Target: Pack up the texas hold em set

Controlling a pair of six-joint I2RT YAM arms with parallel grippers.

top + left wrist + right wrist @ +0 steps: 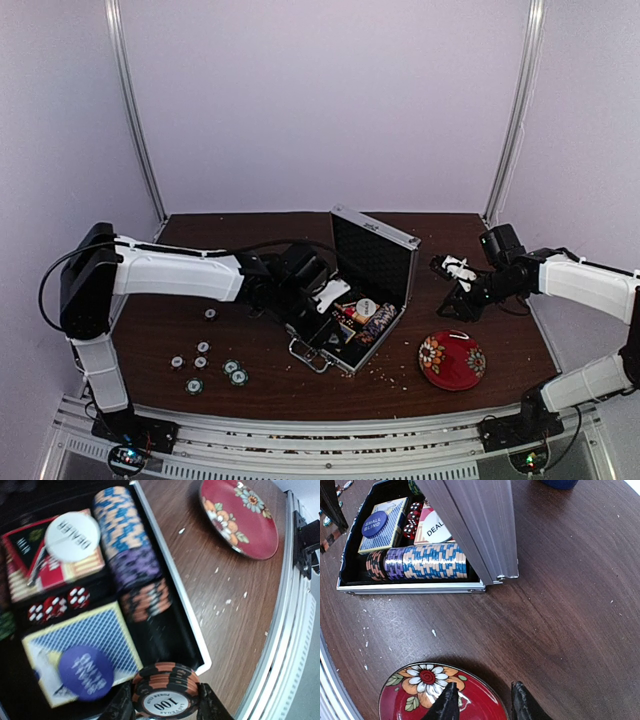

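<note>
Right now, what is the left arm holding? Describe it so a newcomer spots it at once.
Start at the open silver briefcase mid-table and follow its chip row to the empty end. There the left fingers pinch a short chip stack. It has black and orange edges and a white centre reading 100, while the row's chips lie on edge.

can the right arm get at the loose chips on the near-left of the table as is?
Probably not. The loose poker chips lie past the open briefcase and the left arm, which both sit between them and the right end effector, open above the red floral bowl.
</note>
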